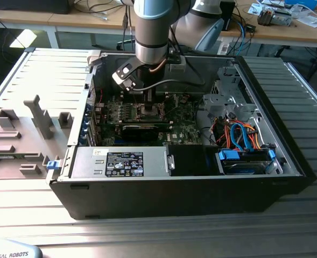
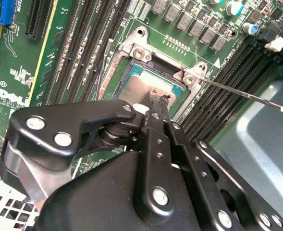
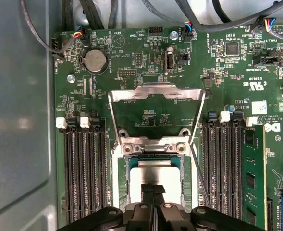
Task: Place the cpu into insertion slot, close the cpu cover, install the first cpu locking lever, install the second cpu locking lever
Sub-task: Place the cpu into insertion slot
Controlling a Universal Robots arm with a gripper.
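Seating cpu (image 3: 155, 174) flat in insertion slot (image 3: 153, 147). Resting hand (image 1: 149, 106), fingers together, on chip top, upper centre of exterior view. Pressing straight down, avoiding sideways drag; noting cpu cover (image 3: 155, 91) standing open, clear.

Counted on the board: one silvery-grey square metal-topped cpu (image 3: 151, 171), one raised silvery metal cover frame (image 3: 155, 92), two thin metal locking levers (image 2: 242, 91), and one round silver coin battery (image 3: 95, 60).
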